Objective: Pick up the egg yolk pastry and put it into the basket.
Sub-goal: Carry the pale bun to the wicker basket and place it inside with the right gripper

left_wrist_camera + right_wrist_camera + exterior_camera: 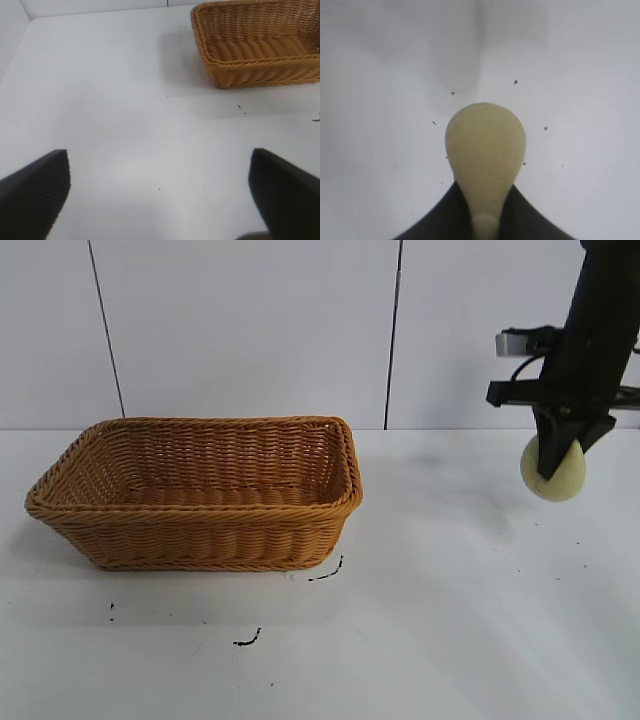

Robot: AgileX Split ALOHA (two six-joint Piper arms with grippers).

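Observation:
The pale yellow egg yolk pastry (555, 475) hangs above the white table at the far right, pinched between the fingers of my right gripper (558, 452), which is shut on it. The right wrist view shows the pastry (485, 145) squeezed narrow where the two black fingers (445, 215) clamp it. The orange-brown wicker basket (200, 535) stands on the table well to the left, with nothing in the part I can see. My left gripper (160, 195) is open over bare table, with the basket (260, 75) farther off in its view. The left arm is outside the exterior view.
Small black marks (247, 639) lie on the white table (450, 620) in front of the basket, another mark (325, 575) by its front corner. A white panelled wall runs along the back.

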